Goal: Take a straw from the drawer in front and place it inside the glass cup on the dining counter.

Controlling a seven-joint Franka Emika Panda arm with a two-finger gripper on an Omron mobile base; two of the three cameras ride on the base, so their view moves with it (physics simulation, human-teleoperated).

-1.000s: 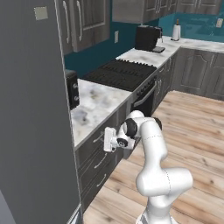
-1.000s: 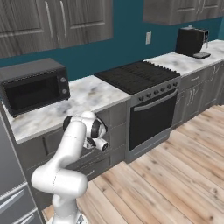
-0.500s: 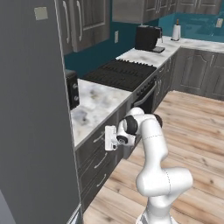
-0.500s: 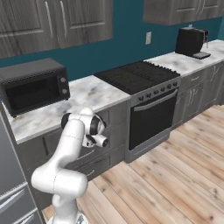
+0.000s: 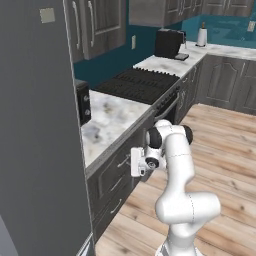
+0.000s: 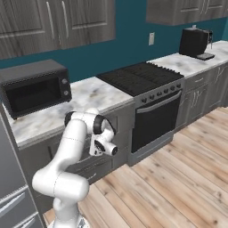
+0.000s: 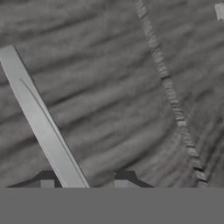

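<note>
hand: the hand (image 7: 83,183) is right up against the drawer (image 7: 113,87) front, fingertips either side of the silver handle (image 7: 39,122); jaws part open, can't tell if they pinch it yet

step: looks like getting the drawer open, so next is clamp and pull straight back

drawer: dark grey wood-grain, shut, just under the marble desk (image 5: 112,117)
</note>
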